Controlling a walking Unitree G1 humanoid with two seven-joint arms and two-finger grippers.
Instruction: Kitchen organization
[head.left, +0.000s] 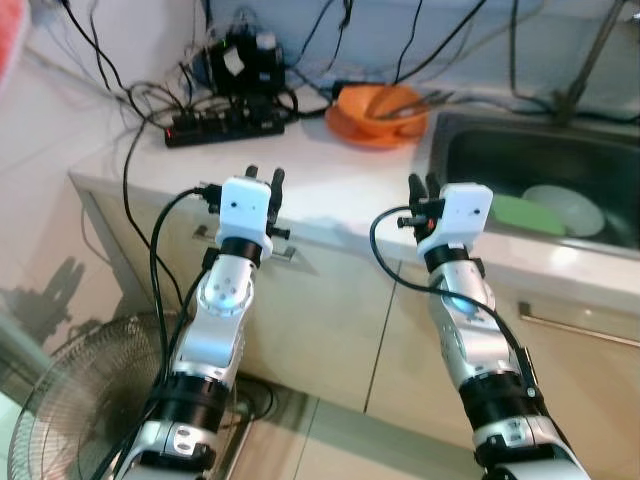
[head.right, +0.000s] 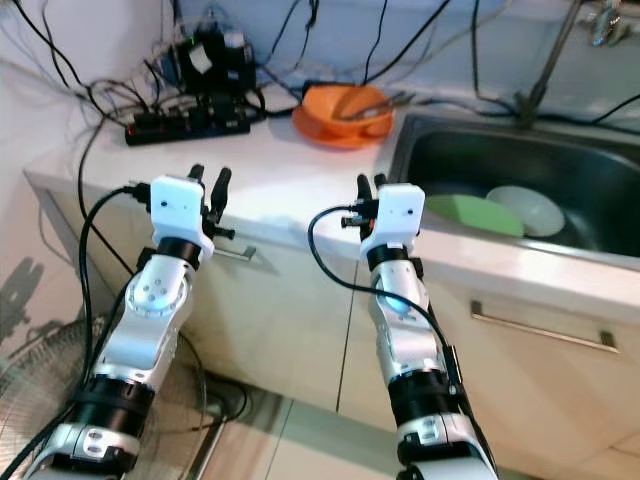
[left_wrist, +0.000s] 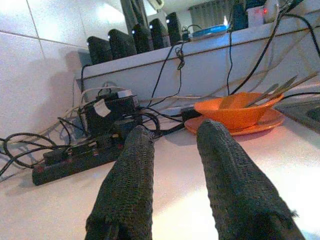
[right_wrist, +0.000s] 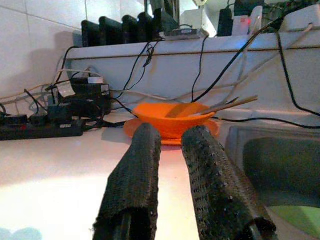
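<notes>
While both arms reach forward over the white tabletop (head.left: 330, 200), the scene reads as follows.
Left claw (head.left: 263, 178): released — its two black fingers (left_wrist: 127, 185) stand apart, holding nothing, just above the tabletop's front edge.
Right claw (head.left: 421, 185): two black fingers (right_wrist: 137, 185) with a narrow gap, holding nothing, near the sink's left rim.
Orange plastic bowl (head.left: 380, 108): sits on a matching orange plate (right_wrist: 172, 131) at the back of the tabletop, well beyond both claws — thin utensils (right_wrist: 227, 105) lean inside it.
Steel sink (head.left: 480, 150): holds a green plate (head.left: 525, 213) and a pale round dish (head.left: 568, 208), touching or overlapping.
Black power strip (head.left: 225, 125): left of the bowl, amid tangled black cables.
Floor fan (head.left: 70, 400): wire grille beside the cabinet, at lower left.
</notes>
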